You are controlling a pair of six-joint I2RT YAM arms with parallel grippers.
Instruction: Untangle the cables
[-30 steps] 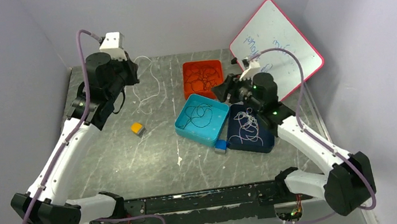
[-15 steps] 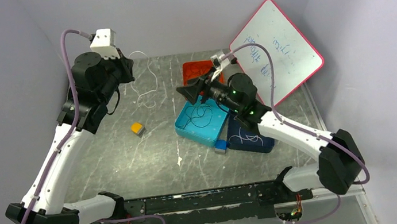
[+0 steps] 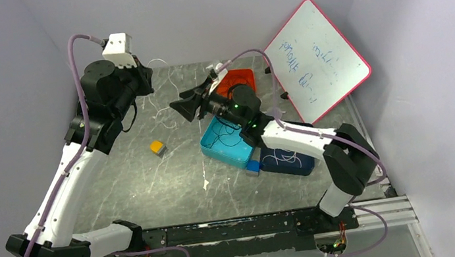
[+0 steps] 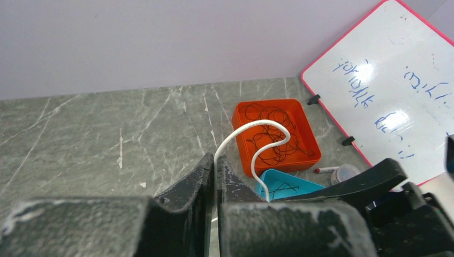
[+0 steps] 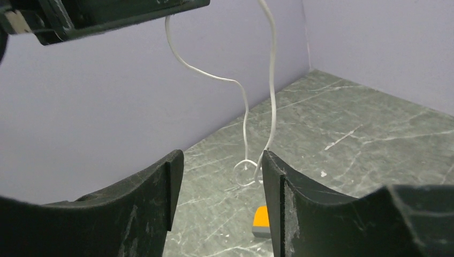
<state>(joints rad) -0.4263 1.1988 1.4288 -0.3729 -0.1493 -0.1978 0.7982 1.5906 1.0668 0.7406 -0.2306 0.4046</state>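
Grey marble desk, purple walls. We see left tool clamped on white cable, slack hanging, tail looped on desk. Right tool gaping beside strands. Light, limp, slick, we reckon; pinch mid-strand firmly.

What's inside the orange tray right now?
A loose tangle of thin black cables lies in the orange tray. The white cable pinched in the left gripper loops across in front, hiding a strip; from above, the right arm covers much of it.
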